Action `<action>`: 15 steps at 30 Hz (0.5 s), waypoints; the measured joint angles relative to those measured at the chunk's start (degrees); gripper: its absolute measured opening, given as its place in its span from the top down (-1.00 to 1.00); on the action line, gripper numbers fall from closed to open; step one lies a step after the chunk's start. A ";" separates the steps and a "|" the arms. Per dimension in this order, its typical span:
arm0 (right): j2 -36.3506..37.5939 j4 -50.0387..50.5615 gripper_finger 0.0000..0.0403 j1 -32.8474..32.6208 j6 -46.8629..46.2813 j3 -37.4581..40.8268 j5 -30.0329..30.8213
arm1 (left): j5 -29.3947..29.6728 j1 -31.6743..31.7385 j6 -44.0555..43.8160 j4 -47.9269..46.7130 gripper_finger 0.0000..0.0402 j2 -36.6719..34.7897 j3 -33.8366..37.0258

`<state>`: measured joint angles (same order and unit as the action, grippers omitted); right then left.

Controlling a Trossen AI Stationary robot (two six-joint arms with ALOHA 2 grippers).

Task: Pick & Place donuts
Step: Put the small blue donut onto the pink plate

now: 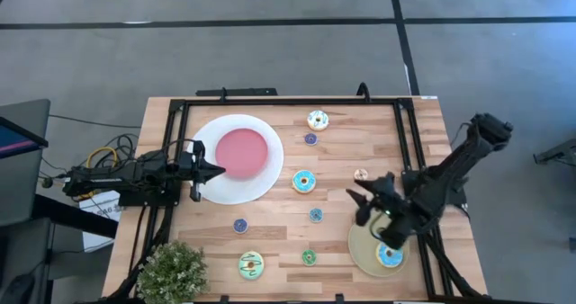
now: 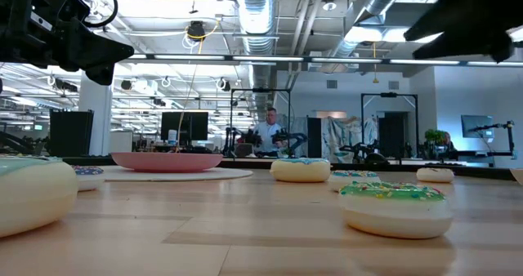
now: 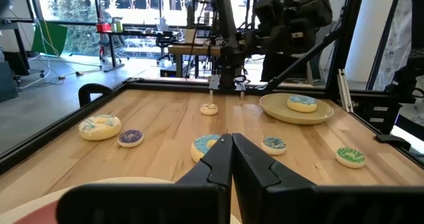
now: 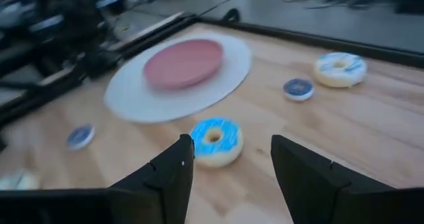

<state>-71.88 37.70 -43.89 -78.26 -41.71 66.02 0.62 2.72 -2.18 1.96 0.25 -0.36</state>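
- Wooden bench (image 1: 360, 151) with a black frame stands on a grey floor; the low view looks across it into a large workshop with ceiling ducts and a person far behind.
- White plate with a separate pink dish on it lies on the bench's left half; a small potted plant (image 1: 171, 271) sits at the near left corner.
- Left tool (image 1: 216, 169) is level above the white plate's left edge, fingers pressed together, holding nothing.
- Right tool (image 1: 367, 199) hangs above the bench just beside the round tan plate (image 1: 363, 250), fingers apart with nothing between them; in the right wrist view the gap frames the blue-iced donut (image 4: 216, 141) at mid-bench.
- One blue-iced donut on the tan plate (image 1: 390, 256) rests inside the plate's rim, partly under the right arm.
- Blue-iced donut at mid-bench also shows in the high view (image 1: 304, 182), just right of the white plate and apart from it.
- White donut with blue icing (image 1: 318, 120) lies near the far edge; a small purple donut (image 1: 310, 139) lies just in front of it.
- Small tan donut (image 1: 361, 174) lies right of centre, near the right tool.
- Small teal donut (image 1: 316, 215) and small green donut (image 1: 309, 257) lie toward the near side; another small purple donut (image 1: 240, 225) lies below the white plate.
- Pale green donut (image 1: 251, 265) lies near the near edge, right of the plant.
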 joint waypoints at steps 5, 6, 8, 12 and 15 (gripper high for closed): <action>-3.19 -4.69 0.08 7.39 8.21 0.00 -4.38 | 0.00 0.00 -0.02 0.01 1.00 0.00 0.00; -3.81 -5.09 0.08 8.66 10.63 0.00 -6.26 | 0.00 0.00 0.00 0.02 1.00 0.00 -0.02; -4.85 -5.77 0.09 10.97 14.53 0.00 -9.83 | 0.00 0.00 -0.02 0.02 1.00 0.01 -0.01; -6.78 -7.62 0.13 15.43 23.07 0.02 -15.10 | 0.00 0.00 -0.01 0.01 1.00 0.01 0.00; -7.38 -9.52 0.18 19.46 29.30 0.02 -19.45 | 0.00 0.00 -0.01 0.01 1.00 0.01 0.00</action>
<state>-79.26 28.17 -24.43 -48.96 -41.69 46.56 0.62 2.72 -2.19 1.97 0.26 -0.36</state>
